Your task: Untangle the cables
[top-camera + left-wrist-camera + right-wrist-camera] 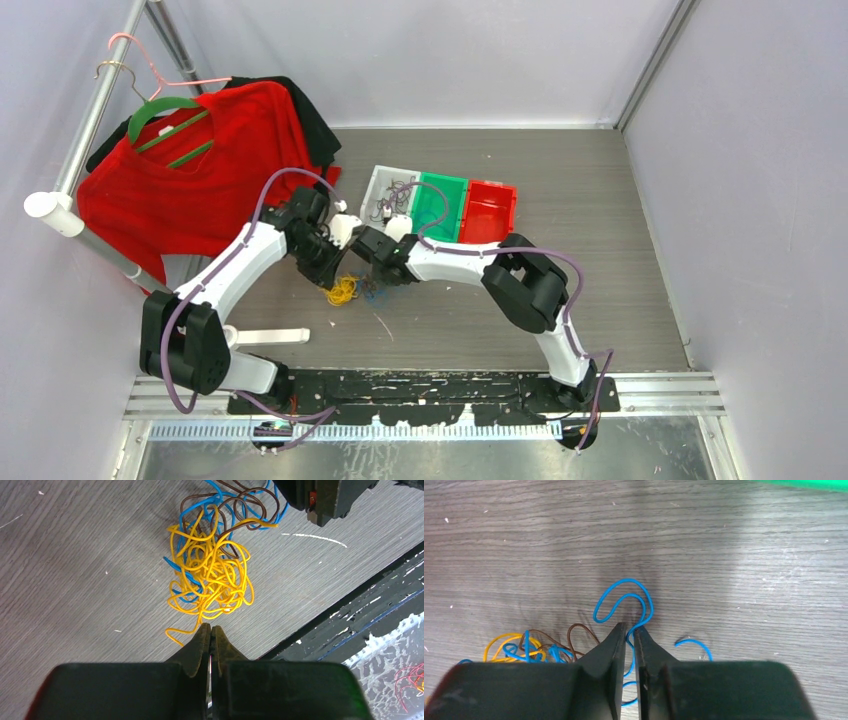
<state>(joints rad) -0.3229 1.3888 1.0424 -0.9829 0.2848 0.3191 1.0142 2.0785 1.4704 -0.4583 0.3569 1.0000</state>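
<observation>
The cables lie as one tangle (345, 290) on the grey table between my two grippers. In the left wrist view the yellow cable (212, 577) is a dense knot, with blue (200, 507) and brown (250, 502) strands woven in above it. My left gripper (210, 628) is shut, and a yellow strand lies on the table below its tips. My right gripper (630, 629) is closing on a blue cable (621, 597) that loops out ahead of the tips. Brown (579, 630) and yellow (504, 642) strands lie to its left. In the top view the left gripper (333, 272) and right gripper (374, 272) sit close together over the tangle.
A white tray (378, 180), a green bin (443, 205) and a red bin (488, 210) stand behind the grippers. A red shirt (190, 170) hangs on a rack at the back left. A white bar (268, 337) lies near the left arm's base. The black base rail (350, 615) is near the tangle.
</observation>
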